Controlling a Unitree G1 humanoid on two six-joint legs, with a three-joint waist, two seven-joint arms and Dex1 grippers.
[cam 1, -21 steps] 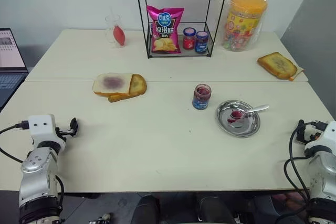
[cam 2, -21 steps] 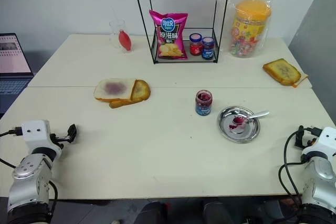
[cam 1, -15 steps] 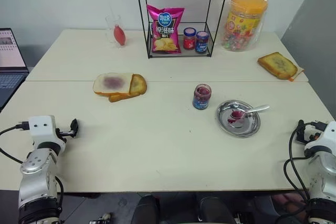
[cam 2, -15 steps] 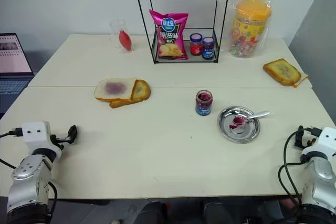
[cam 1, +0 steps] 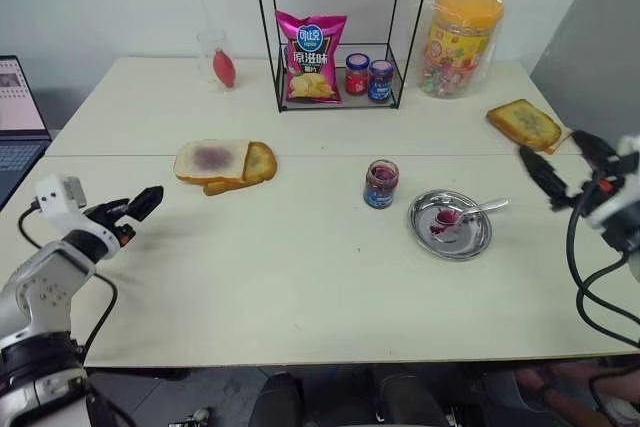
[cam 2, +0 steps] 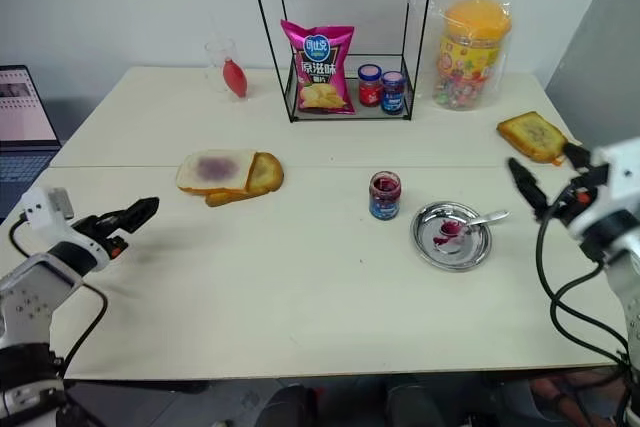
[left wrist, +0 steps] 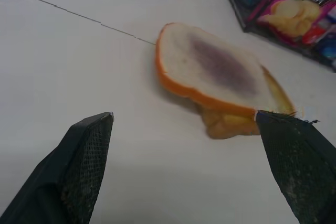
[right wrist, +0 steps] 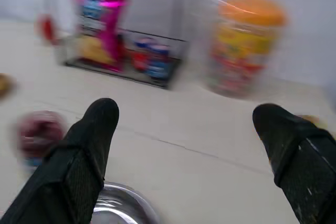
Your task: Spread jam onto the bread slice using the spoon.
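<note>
The white bread slice with a purple smear lies left of centre, leaning on a golden toasted slice. My left gripper hovers open over the table near its left edge, short of the bread slice, with nothing between its fingers. The jam sits in a small open jar with a blue label. Right of the jar, the spoon rests in a round steel plate, its bowl red. My right gripper is raised to the right of the plate, open and empty.
A wire rack at the back holds a pink chips bag and two lidded jars. A bagged candy jar stands right of it, with another toast at the far right. A glass and a laptop are at the left.
Both arms have come up from the table's near edge. The left gripper now points forward toward the bread, and the right one has risen beside the plate.
</note>
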